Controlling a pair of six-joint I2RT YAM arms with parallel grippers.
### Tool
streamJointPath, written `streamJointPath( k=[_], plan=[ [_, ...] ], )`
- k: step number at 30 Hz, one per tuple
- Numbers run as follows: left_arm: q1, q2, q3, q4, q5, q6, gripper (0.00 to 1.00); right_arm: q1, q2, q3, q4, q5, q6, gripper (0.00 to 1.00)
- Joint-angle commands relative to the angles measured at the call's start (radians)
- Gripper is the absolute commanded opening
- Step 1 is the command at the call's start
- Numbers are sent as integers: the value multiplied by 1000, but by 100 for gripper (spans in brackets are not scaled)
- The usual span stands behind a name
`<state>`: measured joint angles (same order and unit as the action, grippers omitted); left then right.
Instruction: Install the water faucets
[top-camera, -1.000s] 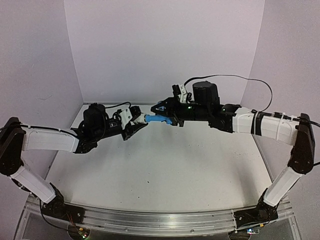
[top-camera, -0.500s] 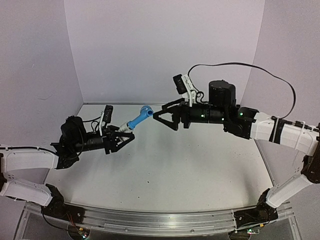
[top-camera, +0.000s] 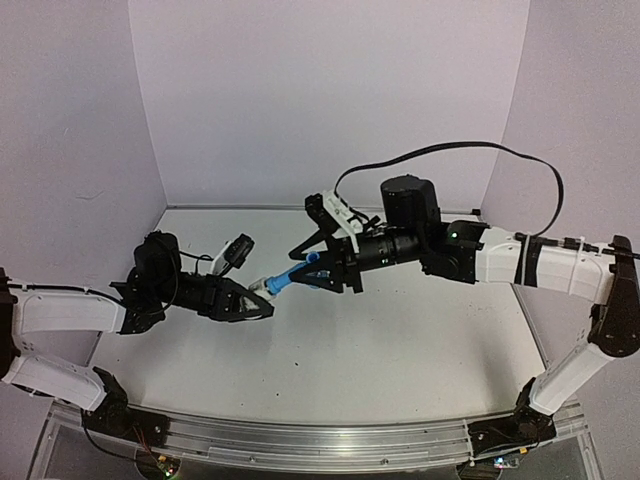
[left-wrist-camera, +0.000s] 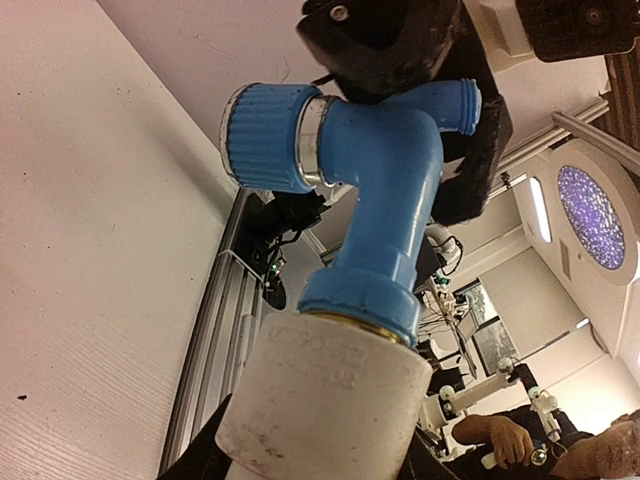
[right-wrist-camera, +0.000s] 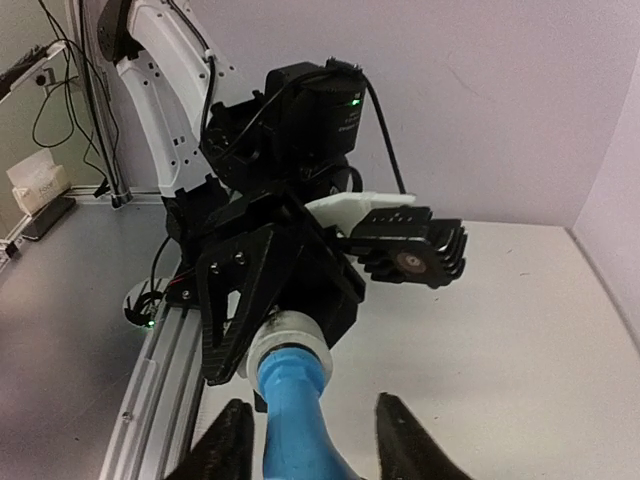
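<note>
Your left fingers (right-wrist-camera: 238, 300) are clenched on the white fitting (left-wrist-camera: 320, 400), a stubby off-white cylinder with faint markings on its side. The blue tap (left-wrist-camera: 385, 190) stands straight out of it, its flared collar seated against the fitting's end. The tap is bright blue plastic, with a round stem, a ribbed cap on one side behind a thin metal ring, and a short open spout on the opposite side. Seen from above, its long axis slopes up and to the right from your left fingers, head end toward your right fingers (right-wrist-camera: 232, 445), and it hangs in the air over the worktop (top-camera: 350, 350). Your right fingers straddle the stem near the head; you cannot tell whether they press on it or stand slightly released
</note>
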<state>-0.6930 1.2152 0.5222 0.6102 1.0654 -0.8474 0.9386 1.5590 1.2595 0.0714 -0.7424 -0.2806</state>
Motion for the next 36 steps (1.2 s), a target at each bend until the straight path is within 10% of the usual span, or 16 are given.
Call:
streamJointPath(
  k=[1, 3, 10, 15, 18, 26, 36],
  plan=[
    [1, 36, 109, 48, 18, 95, 0, -1, 37, 56, 62, -49, 230, 23],
    [1, 28, 120, 21, -95, 227, 0, -1, 44, 63, 70, 8, 389, 2],
    [-19, 25, 157, 75, -1160, 1016, 0, -2, 28, 18, 72, 232, 1187, 0],
    [-21, 250, 245, 400, -1353, 1477, 0, -15, 37, 24, 73, 290, 1428, 0],
    [-50, 213, 219, 380, -1278, 1456, 0, -17, 25, 42, 71, 339, 1303, 6],
    [-57, -110, 30, -4, -675, 689, 0, -17, -130, -28, 38, 487, 654, 89],
    [-56, -95, 49, -257, -174, 234, 0, 20, -170, -58, 6, 126, -71, 98]
  ],
)
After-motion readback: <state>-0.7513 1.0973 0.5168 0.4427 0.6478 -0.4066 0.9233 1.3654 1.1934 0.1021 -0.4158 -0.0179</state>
